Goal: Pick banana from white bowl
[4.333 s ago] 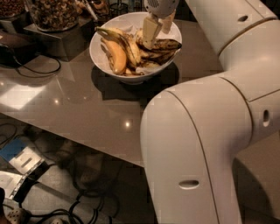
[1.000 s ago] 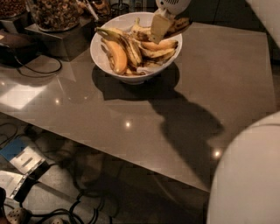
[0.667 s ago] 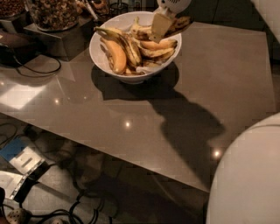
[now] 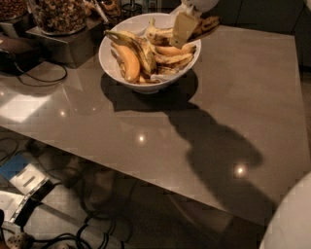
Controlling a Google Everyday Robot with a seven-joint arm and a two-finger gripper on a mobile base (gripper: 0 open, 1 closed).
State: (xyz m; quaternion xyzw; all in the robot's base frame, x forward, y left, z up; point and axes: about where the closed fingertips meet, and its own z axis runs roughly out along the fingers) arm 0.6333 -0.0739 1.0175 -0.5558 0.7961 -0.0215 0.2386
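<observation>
The white bowl (image 4: 112, 63) stands at the far side of the grey table and holds several bananas, among them a plump orange-yellow one (image 4: 127, 62). My gripper (image 4: 189, 28) hangs over the bowl's far right rim, with a tan finger (image 4: 183, 30) facing the camera. It is shut on the banana (image 4: 208, 24), a slim, dark-blotched one, which is lifted out of the pile and sticks out to the right past the rim. The far finger is hidden.
Glass jars of nuts (image 4: 58, 13) stand on a metal box (image 4: 65, 46) at the back left. A black cable (image 4: 34, 77) lies on the table's left. The table's front edge (image 4: 121, 170) drops to a floor with cables. My white body (image 4: 291, 219) fills the lower right corner.
Since the oldest frame my gripper has risen out of the bowl with the dark banana, and my arm has cleared the right side. Since the previous frame my gripper and arm have moved a little further right.
</observation>
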